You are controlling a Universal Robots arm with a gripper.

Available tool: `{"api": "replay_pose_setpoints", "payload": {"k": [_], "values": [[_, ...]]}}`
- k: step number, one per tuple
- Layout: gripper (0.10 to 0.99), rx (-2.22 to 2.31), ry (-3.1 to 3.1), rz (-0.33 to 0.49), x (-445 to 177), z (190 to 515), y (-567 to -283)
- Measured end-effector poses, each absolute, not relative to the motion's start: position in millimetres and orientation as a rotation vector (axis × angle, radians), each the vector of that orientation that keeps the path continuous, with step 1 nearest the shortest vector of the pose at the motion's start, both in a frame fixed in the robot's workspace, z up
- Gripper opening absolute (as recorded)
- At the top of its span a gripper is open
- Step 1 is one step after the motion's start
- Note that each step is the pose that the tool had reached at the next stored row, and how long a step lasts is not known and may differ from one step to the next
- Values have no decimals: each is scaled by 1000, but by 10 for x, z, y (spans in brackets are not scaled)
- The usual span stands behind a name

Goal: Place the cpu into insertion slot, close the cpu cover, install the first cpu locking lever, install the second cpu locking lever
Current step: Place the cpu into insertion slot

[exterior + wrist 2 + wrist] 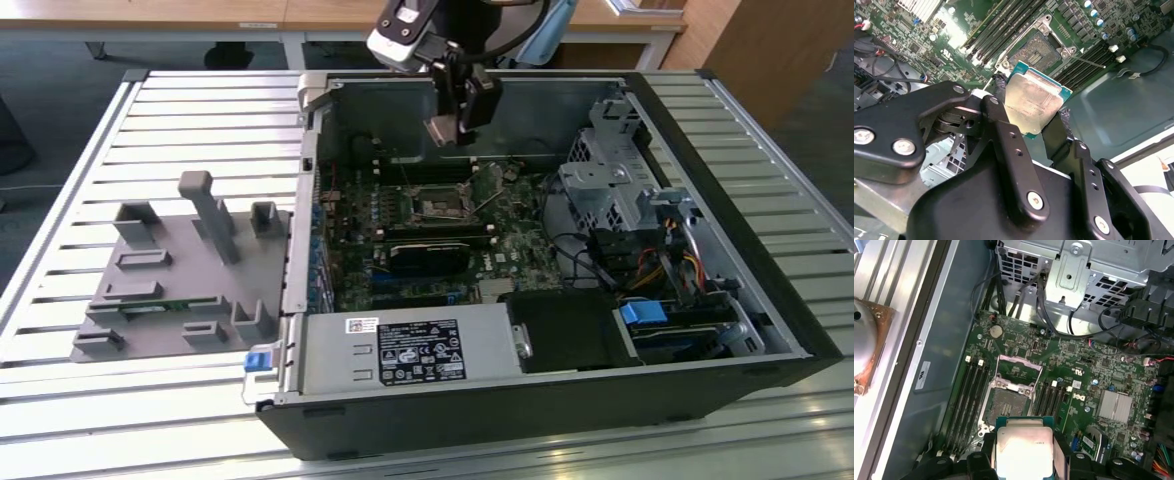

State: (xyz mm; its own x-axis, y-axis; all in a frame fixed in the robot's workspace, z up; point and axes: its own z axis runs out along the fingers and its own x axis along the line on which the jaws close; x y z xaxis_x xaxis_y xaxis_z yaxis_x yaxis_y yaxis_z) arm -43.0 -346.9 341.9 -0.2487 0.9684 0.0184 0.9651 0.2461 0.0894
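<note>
**Status:** none of the four steps is complete.

**Hand:** the hand (457, 130) is clenched on the cpu (1033, 100), gripping two opposite edges. In the exterior view it hangs inside the open computer case (787, 330), above the far edge of the green board and well clear of the insertion slot (1005, 405).

**Slot and cover:** the slot is bare, with its dark centre exposed. The cpu cover (1014, 386) stands swung back from it, so closing the cover and installing both levers are judged outstanding.

**Cpu:** a thin square chip with a flat silvery top and a green rim showing around it. It is held clear of everything below, and no damage is discernible.
</note>
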Motion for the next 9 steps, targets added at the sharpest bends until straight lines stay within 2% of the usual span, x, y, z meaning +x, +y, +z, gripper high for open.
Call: {"api": "replay_pose_setpoints", "payload": {"k": [9], "values": [[541,2018,2346,124,-430,3388,-3468]]}}
